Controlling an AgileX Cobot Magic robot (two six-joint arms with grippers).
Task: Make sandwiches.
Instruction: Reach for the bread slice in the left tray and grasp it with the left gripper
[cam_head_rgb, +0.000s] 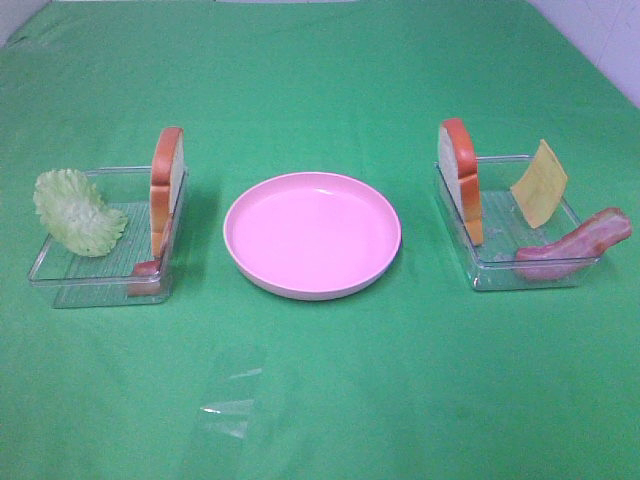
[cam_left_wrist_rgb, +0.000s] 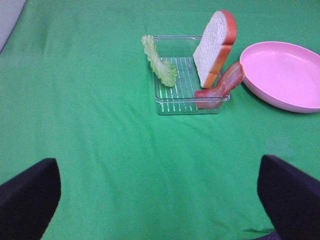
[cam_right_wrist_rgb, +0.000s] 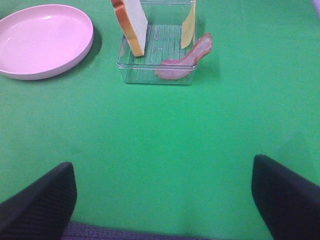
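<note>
The left clear tray (cam_head_rgb: 48, 266) holds pale green lettuce (cam_head_rgb: 75, 212), an upright bread slice (cam_head_rgb: 167, 185) and a bacon strip (cam_head_rgb: 147, 268); they also show in the left wrist view as lettuce (cam_left_wrist_rgb: 161, 64), bread (cam_left_wrist_rgb: 215, 47) and bacon (cam_left_wrist_rgb: 223, 86). The right clear tray (cam_head_rgb: 500, 276) holds an upright bread slice (cam_head_rgb: 460, 178), a yellow cheese square (cam_head_rgb: 540, 182) and a bacon strip (cam_head_rgb: 575, 245). My left gripper (cam_left_wrist_rgb: 157, 167) and right gripper (cam_right_wrist_rgb: 161, 167) are open and empty, well short of their trays, and out of the exterior high view.
A round pink plate (cam_head_rgb: 312, 235) sits empty between the two trays on the green cloth (cam_head_rgb: 320, 400). It also shows in the left wrist view (cam_left_wrist_rgb: 282, 75) and the right wrist view (cam_right_wrist_rgb: 42, 40).
</note>
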